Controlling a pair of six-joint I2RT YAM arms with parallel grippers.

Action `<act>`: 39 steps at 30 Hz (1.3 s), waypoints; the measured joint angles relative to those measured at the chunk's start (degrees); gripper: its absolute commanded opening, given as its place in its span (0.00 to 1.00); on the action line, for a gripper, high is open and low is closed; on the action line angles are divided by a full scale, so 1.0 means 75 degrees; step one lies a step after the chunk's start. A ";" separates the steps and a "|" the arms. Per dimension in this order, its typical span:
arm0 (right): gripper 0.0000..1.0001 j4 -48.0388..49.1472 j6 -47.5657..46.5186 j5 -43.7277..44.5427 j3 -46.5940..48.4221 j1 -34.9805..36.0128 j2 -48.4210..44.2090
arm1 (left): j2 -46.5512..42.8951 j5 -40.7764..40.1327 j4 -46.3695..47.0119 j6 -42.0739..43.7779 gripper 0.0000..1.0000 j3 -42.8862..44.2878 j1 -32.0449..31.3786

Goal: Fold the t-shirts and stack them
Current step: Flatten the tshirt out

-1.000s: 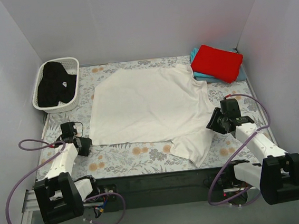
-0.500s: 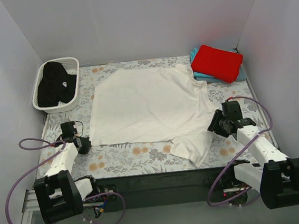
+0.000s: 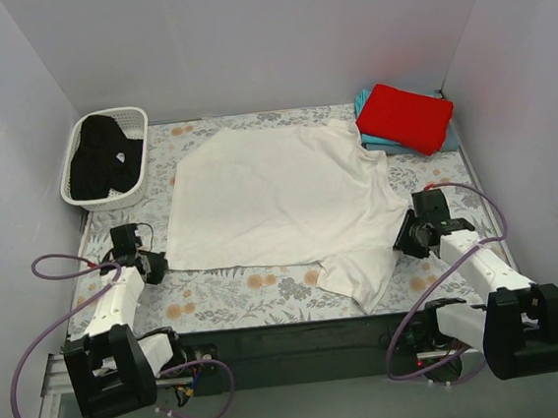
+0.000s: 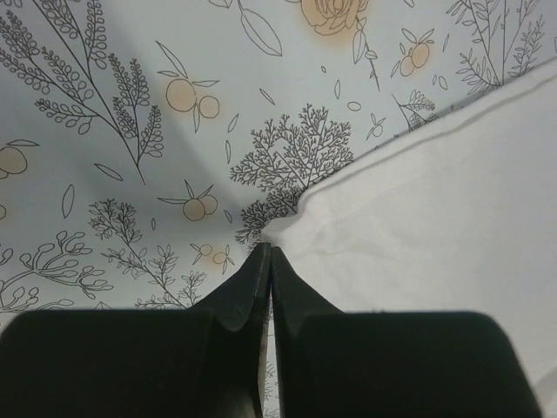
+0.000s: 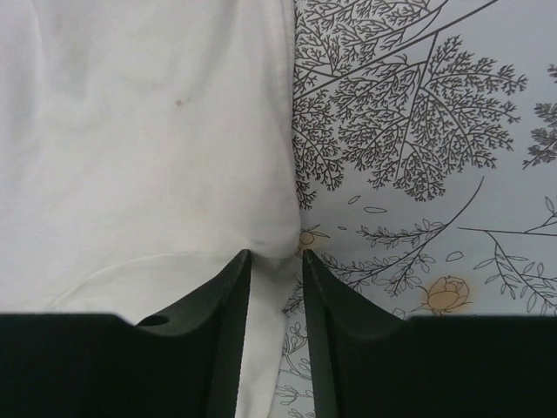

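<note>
The large white t-shirt [image 3: 278,194] lies spread flat on the floral table cloth, with no print showing. My left gripper [image 3: 156,265] is at its near left corner. In the left wrist view the jaws [image 4: 267,250] are shut, with the shirt's corner [image 4: 287,222] pinched at their tips. My right gripper [image 3: 406,238] is at the shirt's right edge. In the right wrist view it [image 5: 276,255] is slightly open, with a fold of the white shirt [image 5: 157,157] between the jaws. A folded red t-shirt [image 3: 404,116] lies on a teal one [image 3: 375,142] at the back right. The black t-shirt [image 3: 104,162] is in the basket.
The white lattice basket [image 3: 117,114] stands at the back left corner. Grey walls close in the table on three sides. A flap of the white shirt [image 3: 360,280] reaches almost to the table's near edge. Purple cables loop beside both arm bases.
My right gripper has slid a little toward the near edge along the shirt's right side. My left gripper has shifted slightly left and back at the corner. The shirt has barely moved.
</note>
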 measured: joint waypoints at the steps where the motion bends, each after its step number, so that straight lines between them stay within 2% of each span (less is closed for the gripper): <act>1: 0.33 0.0064 0.0020 -0.0055 -0.0015 0.0000 0.0108 | -0.0012 0.0009 -0.0006 0.0026 0.00 0.0012 0.0023; 5: 0.33 0.0408 0.0105 -0.0262 -0.0187 0.0000 0.0297 | -0.0012 0.0087 -0.0017 0.0114 0.00 0.0035 0.0166; 6: 0.31 0.0498 0.0131 -0.0318 -0.0204 -0.0006 0.0326 | -0.0012 0.0099 -0.0017 0.0134 0.00 0.0035 0.0195; 7: 0.26 0.0542 0.0137 -0.0350 -0.0210 -0.0006 0.0332 | -0.0012 0.0125 -0.0017 0.0163 0.00 0.0035 0.0204; 8: 0.12 0.0595 0.0149 -0.0385 -0.0213 -0.0006 0.0361 | -0.0017 0.0154 -0.0015 0.0175 0.00 0.0035 0.0204; 9: 0.04 0.0635 0.0134 -0.0411 -0.0213 -0.0006 0.0405 | -0.0023 0.0187 -0.0015 0.0198 0.00 0.0035 0.0204; 10: 0.01 0.0676 0.0146 -0.0460 -0.0213 -0.0006 0.0463 | -0.0035 0.0216 -0.0020 0.0230 0.00 0.0047 0.0204; 16: 0.01 0.0463 0.0175 -0.0577 -0.0017 -0.0006 0.0239 | -0.0076 0.0434 -0.0137 0.0533 0.00 0.0702 0.0204; 22: 0.01 -0.0082 0.0117 -0.0772 0.1842 -0.0006 -0.0402 | -0.0545 0.0592 -0.0154 0.0799 0.00 0.1999 0.0204; 23: 0.01 -0.0064 0.0099 -0.0799 0.2116 -0.0006 -0.0487 | -0.0629 0.0589 -0.0163 0.0810 0.04 0.2130 0.0204; 24: 0.01 -0.0041 0.0093 -0.0816 0.2250 -0.0006 -0.0542 | -0.0717 0.0577 -0.0187 0.0819 0.13 0.2226 0.0204; 25: 0.01 -0.0015 0.0090 -0.0854 0.2311 -0.0006 -0.0586 | -0.0766 0.0551 -0.0216 0.0793 0.26 0.2253 0.0204; 27: 0.01 0.0006 0.0090 -0.0927 0.2253 -0.0006 -0.0615 | -0.0793 0.0481 -0.0361 0.0667 0.39 0.2174 0.0204; 32: 0.01 -0.0090 0.0096 -0.1084 0.1638 -0.0006 -0.0525 | -0.0527 0.0297 -0.0694 0.0379 0.43 0.1227 0.0195; 39: 0.01 -0.0082 0.0093 -0.1207 0.1387 -0.0006 -0.0490 | -0.0391 0.0085 -0.1096 -0.0061 0.45 0.0326 0.0047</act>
